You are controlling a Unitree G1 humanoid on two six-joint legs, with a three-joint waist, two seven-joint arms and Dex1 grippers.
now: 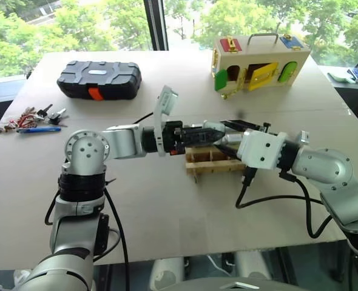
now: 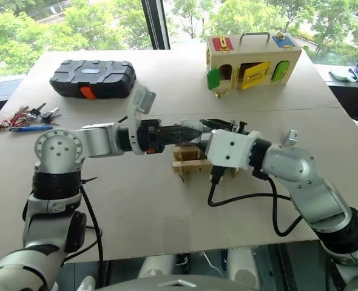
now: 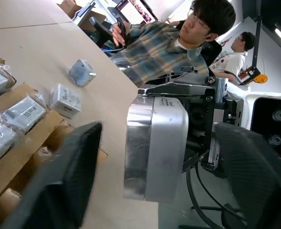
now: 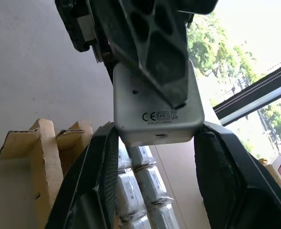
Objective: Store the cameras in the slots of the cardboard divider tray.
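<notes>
A silver-grey camera (image 4: 155,114) hangs between my two grippers above the cardboard divider tray (image 1: 212,162). My right gripper (image 4: 155,128) is shut on its two sides. My left gripper (image 3: 157,129) reaches in from the opposite side, its fingers (image 3: 64,181) flanking the camera's (image 3: 155,148) flat faces with a thin gap still showing. Several plastic-wrapped cameras (image 4: 140,186) sit in the tray's slots. Two loose cameras (image 3: 64,100) lie on the table beside the tray.
A black ribbed case (image 1: 99,79) and a bunch of keys with a blue pen (image 1: 33,121) lie at the far left. A wooden box with coloured doors (image 1: 258,60) stands at the far right. A person (image 3: 169,43) sits beyond the table's right edge.
</notes>
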